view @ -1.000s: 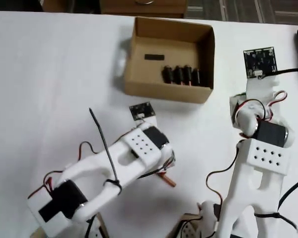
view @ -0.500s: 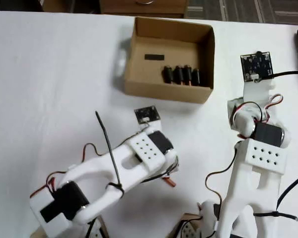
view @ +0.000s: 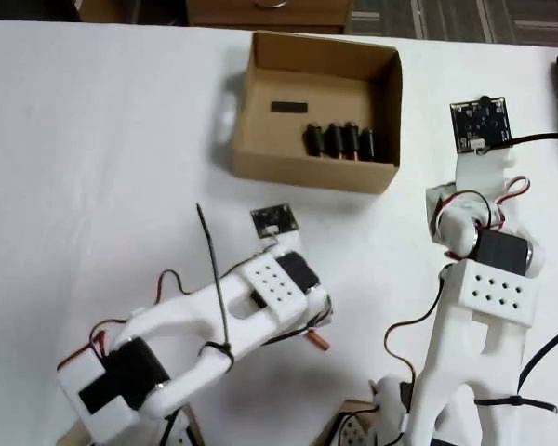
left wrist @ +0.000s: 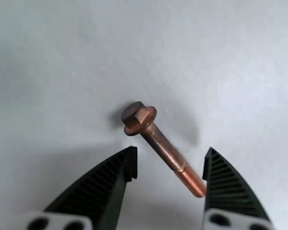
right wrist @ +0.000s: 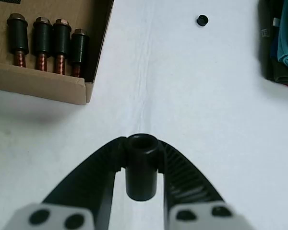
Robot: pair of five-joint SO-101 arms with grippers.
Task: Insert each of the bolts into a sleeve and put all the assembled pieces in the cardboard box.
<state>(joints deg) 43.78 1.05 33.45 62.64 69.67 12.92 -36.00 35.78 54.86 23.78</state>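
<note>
A copper bolt [left wrist: 159, 144] lies on the white table between the open fingers of my left gripper [left wrist: 169, 165], its threaded end close to one finger. In the high view the bolt [view: 314, 338] pokes out beside the left arm's wrist [view: 274, 283]. My right gripper [right wrist: 141, 167] is shut on a black sleeve [right wrist: 142, 165], held upright with its bore showing. The cardboard box [view: 257, 167] at the back holds several assembled pieces [view: 338, 140] in a row, which also appear in the right wrist view as bolts in sleeves [right wrist: 47, 40]. The right arm [view: 479, 279] stands right of the box.
A small black piece [right wrist: 202, 20] lies on the table to the right of the box. Dark cloth and gear [right wrist: 281, 38] sit at the table's right edge. A black label [view: 288, 107] lies inside the box. White table spreads open to the left.
The left arm has shifted slightly right and to the front over the bolt. The right arm's wrist swung a little between the earliest frame and now.
</note>
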